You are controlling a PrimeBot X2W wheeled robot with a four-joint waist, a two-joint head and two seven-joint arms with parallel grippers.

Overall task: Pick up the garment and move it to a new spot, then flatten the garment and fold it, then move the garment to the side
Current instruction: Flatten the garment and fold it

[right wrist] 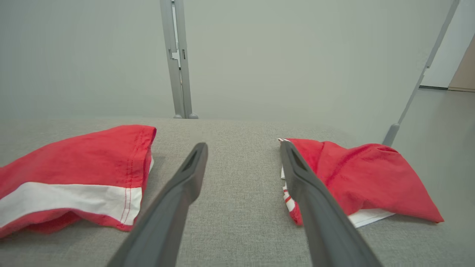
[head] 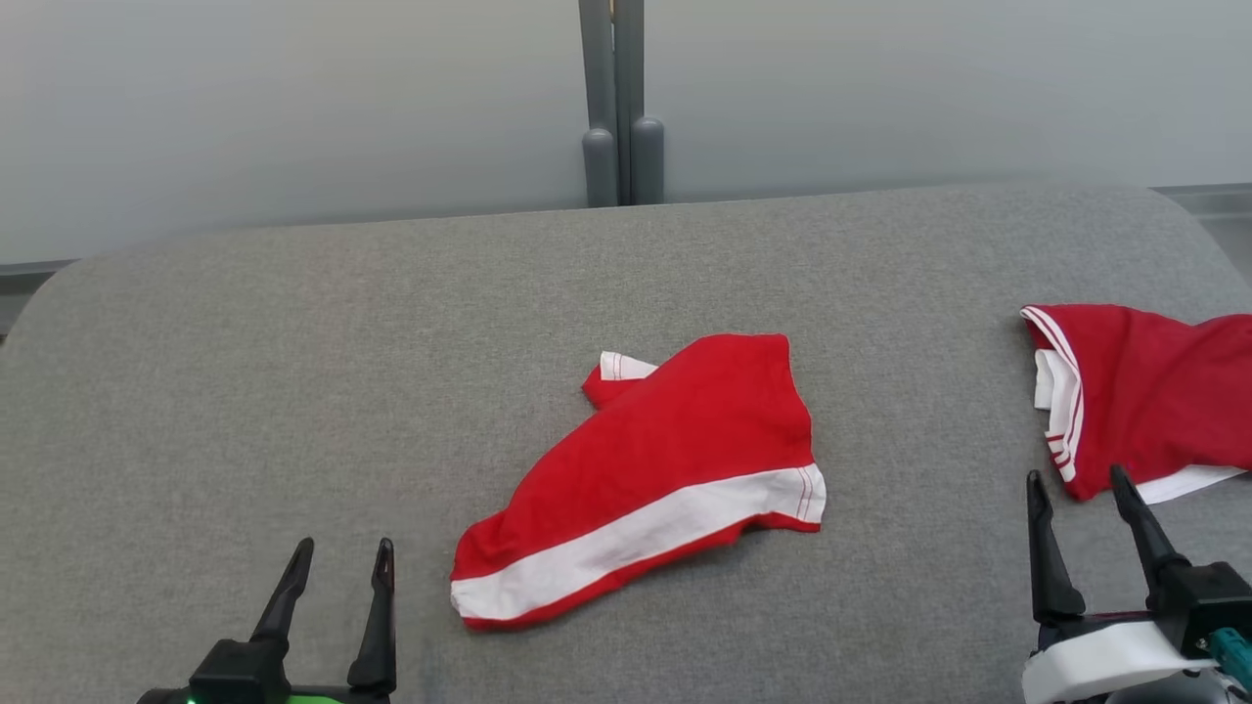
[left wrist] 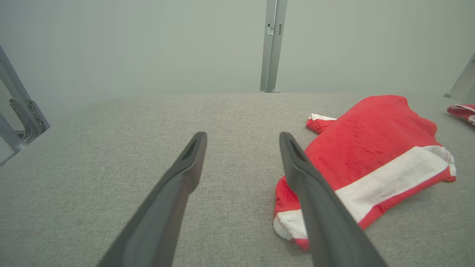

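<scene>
As the bench shows from the head view: grey fabric-covered bench [head: 245,391], fine even weave, flat top, rounded far corners.
Garment: crumpled red garment [head: 665,450] [left wrist: 371,144] [right wrist: 74,159] of soft matte cloth. A broad white band runs along its near edge, with twin red stitch lines at the band's right end. A small white-tipped flap sticks out at the far left. The outline is irregular and slanted. It lies loose at the middle of the bench, between the two claws.
Second garment: second red garment [head: 1154,391] [left wrist: 462,110] [right wrist: 356,174] of like red cloth, with thin red-and-white striped trim on its left edge and white cloth showing beneath. It is bunched into a low peaked heap at the bench's right edge, well apart from the first.
Left claw: left claw [head: 344,548] [left wrist: 243,137], two long dark matte fingers tapering to narrow tips. Its jaws are spread wide and hold nothing. It sits at the near left of the bench, beside the crumpled red garment's near corner and apart from it.
Right claw: right claw [head: 1076,476] [right wrist: 243,145], the same dark tapered fingers on a white wrist. Its jaws are spread wide and hold nothing. Its right fingertip sits just beside the second red garment's near edge, and contact cannot be told.
Background: smooth pale grey wall [head: 293,117]; upright grey metal post [head: 622,98] behind the middle of the bench's far edge.
</scene>
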